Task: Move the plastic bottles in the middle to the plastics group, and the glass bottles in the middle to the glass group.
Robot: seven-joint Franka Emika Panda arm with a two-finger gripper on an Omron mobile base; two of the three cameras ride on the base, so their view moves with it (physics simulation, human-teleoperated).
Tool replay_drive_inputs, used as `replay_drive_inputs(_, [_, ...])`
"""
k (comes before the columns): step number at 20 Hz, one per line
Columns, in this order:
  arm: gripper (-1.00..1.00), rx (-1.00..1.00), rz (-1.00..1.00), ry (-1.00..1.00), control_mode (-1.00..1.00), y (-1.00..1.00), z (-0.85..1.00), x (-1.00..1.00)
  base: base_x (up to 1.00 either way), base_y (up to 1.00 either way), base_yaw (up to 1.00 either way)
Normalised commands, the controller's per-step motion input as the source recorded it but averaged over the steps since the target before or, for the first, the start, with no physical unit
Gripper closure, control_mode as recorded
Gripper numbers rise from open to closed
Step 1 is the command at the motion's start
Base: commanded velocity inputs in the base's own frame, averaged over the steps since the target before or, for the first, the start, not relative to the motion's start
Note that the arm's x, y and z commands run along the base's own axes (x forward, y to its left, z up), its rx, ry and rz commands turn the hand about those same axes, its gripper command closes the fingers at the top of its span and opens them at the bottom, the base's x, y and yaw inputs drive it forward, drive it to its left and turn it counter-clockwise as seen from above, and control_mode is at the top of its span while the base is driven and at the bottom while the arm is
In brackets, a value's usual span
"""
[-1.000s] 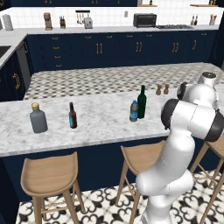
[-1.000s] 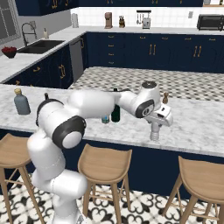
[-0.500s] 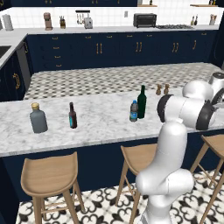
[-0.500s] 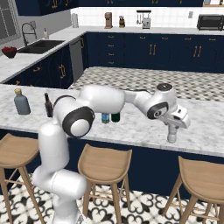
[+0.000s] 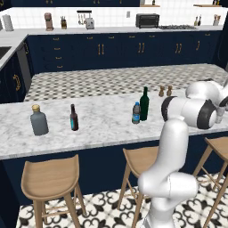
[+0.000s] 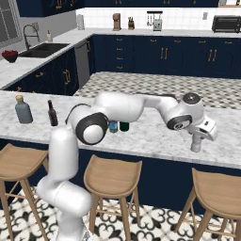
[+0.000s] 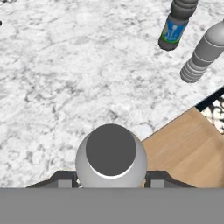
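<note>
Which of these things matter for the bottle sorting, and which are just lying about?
Job: clear-grey plastic bottle in gripper; blue-capped water bottle; tall dark green glass bottle; squat grey flask; small brown bottle.
Idle: two brown shakers; wooden stools; toaster oven.

A long island with a white marble counter (image 5: 102,129) and dark navy sides runs across the room; three wooden stools (image 5: 50,178) stand tucked along its near side on a black-and-white patterned tile floor (image 5: 107,211). Beyond the island, navy cabinets with brass handles (image 6: 160,54) line the far wall under a pale worktop and white tiled backsplash, where a toaster oven (image 5: 147,20) sits. To the island's left, a sink with a tall faucet (image 6: 30,35) is set into the side counter, a bowl of red fruit (image 6: 9,55) just beside it.
</note>
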Motion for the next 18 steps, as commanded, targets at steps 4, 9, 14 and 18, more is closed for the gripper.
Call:
replay_drive_inputs(4, [1.0,0.0,0.0,-0.23,-1.0,-0.35,0.02,0.14,0.0,0.0,0.0])
replay_drive_inputs(9, [1.0,-0.03,0.0,-0.02,-1.0,-0.09,0.14,0.22,0.0,0.0,0.0])
replay_drive_inputs(14, [1.0,-0.06,-0.01,0.07,-1.0,0.0,0.17,0.33,0.0,0.0,0.0])
replay_drive_inputs(18, [1.0,-0.02,0.0,0.03,-1.0,-0.03,0.03,0.45,0.0,0.0,0.0])
